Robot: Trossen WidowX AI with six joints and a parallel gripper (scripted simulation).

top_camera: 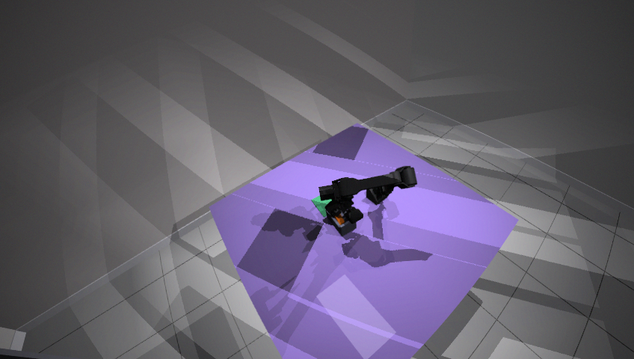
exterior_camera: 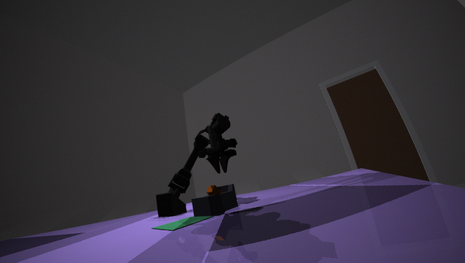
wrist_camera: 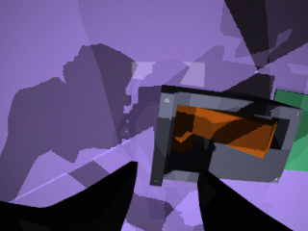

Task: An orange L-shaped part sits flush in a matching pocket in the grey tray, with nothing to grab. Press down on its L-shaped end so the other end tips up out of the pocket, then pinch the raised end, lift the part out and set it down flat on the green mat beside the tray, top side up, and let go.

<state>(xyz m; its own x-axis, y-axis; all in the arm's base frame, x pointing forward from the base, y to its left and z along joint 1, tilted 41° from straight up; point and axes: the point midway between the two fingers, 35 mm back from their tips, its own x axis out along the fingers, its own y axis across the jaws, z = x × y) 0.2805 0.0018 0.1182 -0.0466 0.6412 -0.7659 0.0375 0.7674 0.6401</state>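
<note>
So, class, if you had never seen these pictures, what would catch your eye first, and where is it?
Probably the orange part, the one warm colour, tilted in the grey tray with one end poking above the rim in the exterior view. Next, the black end effector hanging above the tray, part-open and holding nothing. Then the green mat lying flat beside the tray.

A purple table top point(top_camera: 400, 266) fills the middle of the room, crossed by darker shadow patches and a few pale stripes. A lighter rectangle point(top_camera: 356, 307) lies on it toward six o'clock, a dark one point(top_camera: 340, 144) near its twelve-o'clock corner. Around it runs a grey tiled floor point(top_camera: 555, 266) with black grid lines. Grey walls point(exterior_camera: 277, 97) stand behind, streaked with light. At three o'clock in the exterior view, a brown door point(exterior_camera: 375, 126) sits in a grey frame.
</note>
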